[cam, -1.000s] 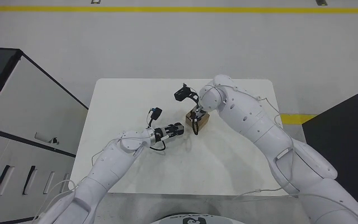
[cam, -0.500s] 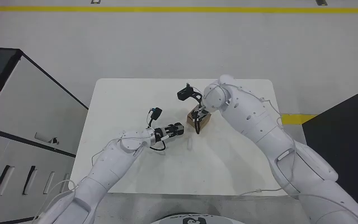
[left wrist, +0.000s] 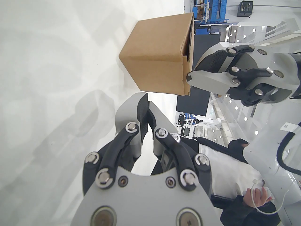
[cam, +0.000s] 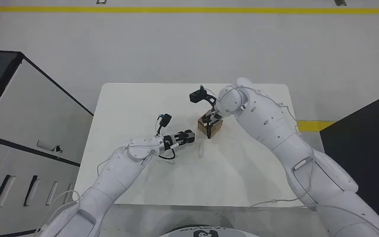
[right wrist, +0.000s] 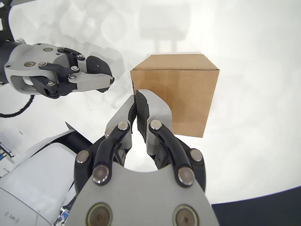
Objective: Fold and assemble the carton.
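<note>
One small brown cardboard carton (cam: pixel 216 126) stands near the middle of the white table (cam: pixel 254 172), a little to the right, squared up into a cube. A light grey cabinet (cam: pixel 29 106) sits against the table's left side, and a yellow floor line (cam: pixel 189 9) runs across the floor beyond it.

From above, the right arm's wrist and its black camera block hang over the carton and hide much of its top.

The left wrist view gives what the top view cannot. The upper flap sits slightly proud of the side wall, with a thin dark gap along that edge, and the right tool (right wrist: pixel 138 99) has a fingertip touching the carton's top corner. The right wrist view shows the plain top and one side wall, with the left tool (left wrist: pixel 146 111) just beside the carton but apart from it.

The right arm arches in from the right and its tool points down at the carton. Its fingers are pressed together at the corner edge, and I cannot tell whether any cardboard lies between them. The left arm lies low across the table from the near left, its tool level with the carton's side, fingers pressed together on nothing.
</note>
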`<state>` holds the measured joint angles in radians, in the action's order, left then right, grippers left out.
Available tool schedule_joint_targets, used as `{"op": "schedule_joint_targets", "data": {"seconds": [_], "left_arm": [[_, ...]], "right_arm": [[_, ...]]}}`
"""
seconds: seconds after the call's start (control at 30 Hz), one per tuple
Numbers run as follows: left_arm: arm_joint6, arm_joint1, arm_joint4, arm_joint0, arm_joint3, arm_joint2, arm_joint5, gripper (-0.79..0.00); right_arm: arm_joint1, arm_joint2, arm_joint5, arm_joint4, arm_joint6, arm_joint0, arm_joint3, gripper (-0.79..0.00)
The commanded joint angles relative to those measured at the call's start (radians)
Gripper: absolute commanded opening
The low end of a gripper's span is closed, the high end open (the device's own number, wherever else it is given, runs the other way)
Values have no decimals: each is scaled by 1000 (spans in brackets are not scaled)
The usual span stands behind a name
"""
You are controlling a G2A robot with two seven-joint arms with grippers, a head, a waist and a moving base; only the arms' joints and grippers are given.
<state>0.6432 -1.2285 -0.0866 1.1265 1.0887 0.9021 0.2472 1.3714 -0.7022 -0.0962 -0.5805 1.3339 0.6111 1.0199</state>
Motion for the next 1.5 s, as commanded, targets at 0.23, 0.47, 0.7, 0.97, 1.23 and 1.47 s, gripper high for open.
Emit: {"op": "schedule_joint_targets", "data": {"seconds": [0.23, 0.47, 0.7, 0.97, 1.23, 1.47], "left_arm": [[0, 0, 0, 0, 0, 0, 0, -785], [0, 0, 0, 0, 0, 0, 0, -785], [0, 0, 0, 0, 0, 0, 0, -785], [0, 0, 0, 0, 0, 0, 0, -785], [0, 0, 0, 0, 0, 0, 0, -785], [0, 0, 0, 0, 0, 0, 0, -785]], "right_arm": [[-17, -73, 52, 57, -56, 26, 2, -785], [-20, -92, 101, 78, -72, 43, -18, -785], [-14, -74, 98, 77, -63, 42, -27, -785], [-7, -50, 105, 58, -57, 35, -34, -785], [-2, -40, 114, 50, -52, 33, -38, -785], [-3, -49, 119, 54, -60, 31, -27, -785]]}}
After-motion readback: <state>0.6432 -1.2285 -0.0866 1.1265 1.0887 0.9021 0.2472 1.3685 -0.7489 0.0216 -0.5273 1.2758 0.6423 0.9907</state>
